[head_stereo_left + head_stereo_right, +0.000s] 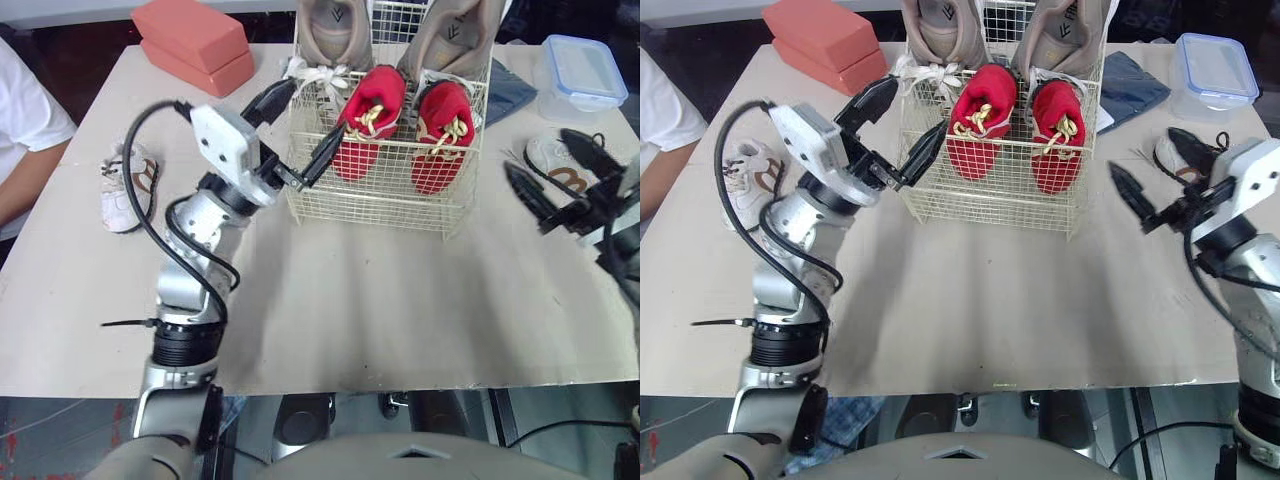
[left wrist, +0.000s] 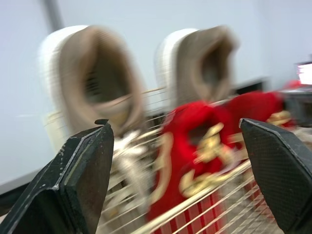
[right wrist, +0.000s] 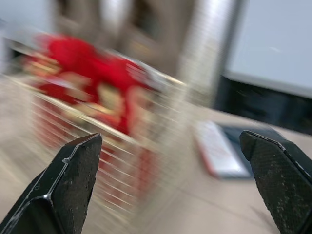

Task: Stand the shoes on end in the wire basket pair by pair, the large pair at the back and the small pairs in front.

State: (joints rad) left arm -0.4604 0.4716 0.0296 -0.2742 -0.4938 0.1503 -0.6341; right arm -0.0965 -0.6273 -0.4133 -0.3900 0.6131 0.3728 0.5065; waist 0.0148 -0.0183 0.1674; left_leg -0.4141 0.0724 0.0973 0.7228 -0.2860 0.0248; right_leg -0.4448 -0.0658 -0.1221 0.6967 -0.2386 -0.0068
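The tops of the large beige shoes were cut off by the upper edge of the head views, a small white shoe was partly covered by the right gripper, and the red shoes and the wire basket were blurred in the wrist views.

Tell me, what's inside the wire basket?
In the wire basket, two red shoes stand in front and two big tan shoes behind. The red pair hides much of the tan shoes' lower parts.
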